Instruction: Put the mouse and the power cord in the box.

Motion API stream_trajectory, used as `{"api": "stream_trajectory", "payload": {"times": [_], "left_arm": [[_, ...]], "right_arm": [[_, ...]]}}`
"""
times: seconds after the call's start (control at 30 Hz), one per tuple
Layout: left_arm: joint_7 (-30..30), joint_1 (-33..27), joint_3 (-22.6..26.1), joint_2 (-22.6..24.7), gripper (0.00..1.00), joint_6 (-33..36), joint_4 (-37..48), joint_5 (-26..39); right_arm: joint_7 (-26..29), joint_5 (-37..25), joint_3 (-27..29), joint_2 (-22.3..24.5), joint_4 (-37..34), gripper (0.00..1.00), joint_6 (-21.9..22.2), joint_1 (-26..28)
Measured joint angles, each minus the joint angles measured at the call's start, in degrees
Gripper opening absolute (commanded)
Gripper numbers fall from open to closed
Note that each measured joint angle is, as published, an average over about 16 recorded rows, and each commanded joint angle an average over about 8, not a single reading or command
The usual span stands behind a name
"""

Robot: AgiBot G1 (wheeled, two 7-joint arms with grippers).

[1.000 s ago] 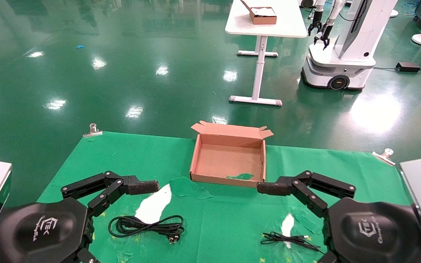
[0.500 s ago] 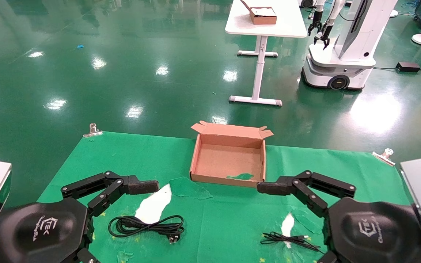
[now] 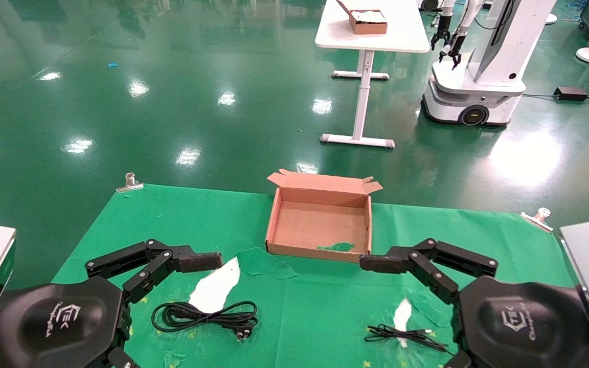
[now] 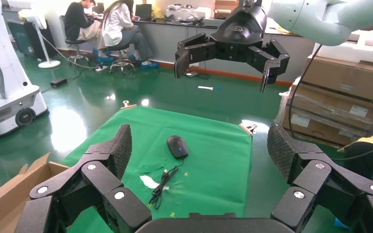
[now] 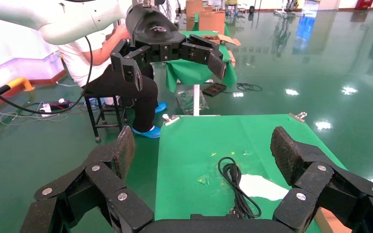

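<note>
Hovering with both sets of jaws spread, our left gripper (image 3: 172, 306) and right gripper (image 3: 407, 312) are holding nothing; we're judging the first pick is pending. Cord (image 3: 205, 316) is lying lower left, mouse (image 4: 177, 146) hidden behind the right gripper in the head view, box (image 3: 320, 250) waiting at centre.

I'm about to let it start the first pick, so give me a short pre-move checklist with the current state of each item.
1. Box open, lid flap back: ok.
2. Box floor free for the items: ok, only a green scrap lies in it.
3. Power cord lying free on the cloth, coiled near the left gripper: ok.
4. Mouse lying free on the cloth, its thin cable loose on the right side: ok in the left wrist view; the head view shows only its cable.
5. Left gripper open and holding nothing: ok.
6. Right gripper open and holding nothing: ok.
</note>
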Motion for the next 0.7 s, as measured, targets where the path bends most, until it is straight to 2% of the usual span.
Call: {"api": "stream_trajectory", "payload": {"times": [0.7], "left_arm": [[0.0,0.0,0.0,0.0,1.0,0.0,0.0,0.0]], "right_arm": [[0.0,0.0,0.0,0.0,0.0,1.0,0.0,0.0]]}}
